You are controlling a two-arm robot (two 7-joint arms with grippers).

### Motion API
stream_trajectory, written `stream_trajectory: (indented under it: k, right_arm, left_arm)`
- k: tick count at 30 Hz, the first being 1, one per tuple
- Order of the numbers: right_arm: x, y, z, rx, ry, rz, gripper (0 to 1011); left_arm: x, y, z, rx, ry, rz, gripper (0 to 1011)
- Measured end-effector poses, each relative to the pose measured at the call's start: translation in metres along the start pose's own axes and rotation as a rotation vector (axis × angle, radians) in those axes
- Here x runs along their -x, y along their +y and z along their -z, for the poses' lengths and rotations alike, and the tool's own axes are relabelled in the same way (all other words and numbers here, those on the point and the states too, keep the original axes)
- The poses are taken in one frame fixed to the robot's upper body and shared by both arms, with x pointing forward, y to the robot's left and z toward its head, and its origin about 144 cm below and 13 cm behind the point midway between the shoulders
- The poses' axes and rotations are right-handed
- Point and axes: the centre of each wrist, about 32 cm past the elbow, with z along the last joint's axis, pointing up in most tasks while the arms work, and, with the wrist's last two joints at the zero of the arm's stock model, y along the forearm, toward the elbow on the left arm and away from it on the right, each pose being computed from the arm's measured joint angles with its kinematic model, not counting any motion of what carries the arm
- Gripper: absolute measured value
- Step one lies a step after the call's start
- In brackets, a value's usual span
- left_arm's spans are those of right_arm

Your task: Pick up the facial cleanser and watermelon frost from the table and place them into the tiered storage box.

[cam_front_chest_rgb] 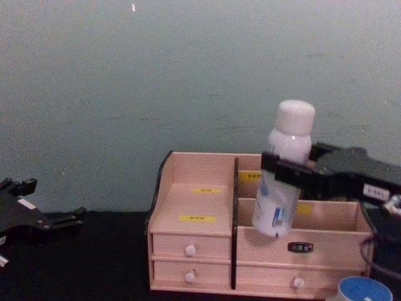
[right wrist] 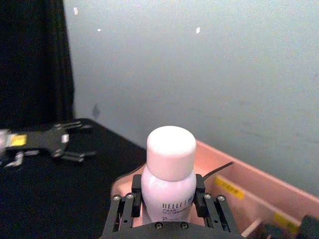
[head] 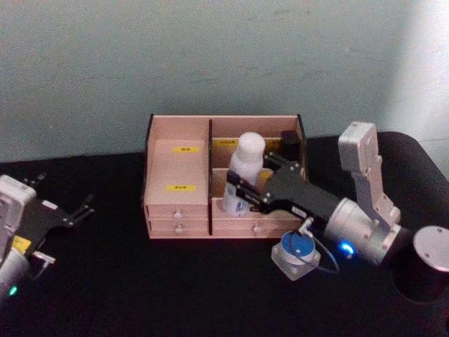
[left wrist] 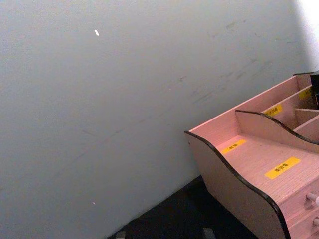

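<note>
Between right gripper fingers, facial cleanser

Right gripper: reaches in from the right, fingers clamped on either side of the facial cleanser.
Facial cleanser: white, cap up, leaning slightly, over the right half of the tiered storage box; its base is by the front compartment, seated or not I cannot tell.
Watermelon frost: blue-lidded jar on the black table, just before the box's right end, beneath the right arm.
Left gripper: low at the left, fingers apart, well clear of the box.
</note>
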Motion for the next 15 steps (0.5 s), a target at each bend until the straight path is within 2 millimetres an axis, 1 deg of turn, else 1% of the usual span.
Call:
stream_trajectory:
  k: [7, 8, 11, 15]
  right_arm:
    - [-0.009, 0.017, -0.005, -0.013, -0.020, 0.066, 593]
    - [-0.009, 0.017, -0.005, -0.013, -0.020, 0.066, 593]
    - [-0.016, 0.029, -0.007, -0.020, -0.026, 0.105, 593]
    - [-0.020, 0.036, -0.008, -0.023, -0.034, 0.127, 593]
  left_arm:
    - [0.000, 0.000, 0.000, 0.000, 0.000, 0.000, 1001]
    - [0.000, 0.000, 0.000, 0.000, 0.000, 0.000, 1001]
    - [0.000, 0.000, 0.000, 0.000, 0.000, 0.000, 1001]
    - [0.000, 0.000, 0.000, 0.000, 0.000, 0.000, 1001]
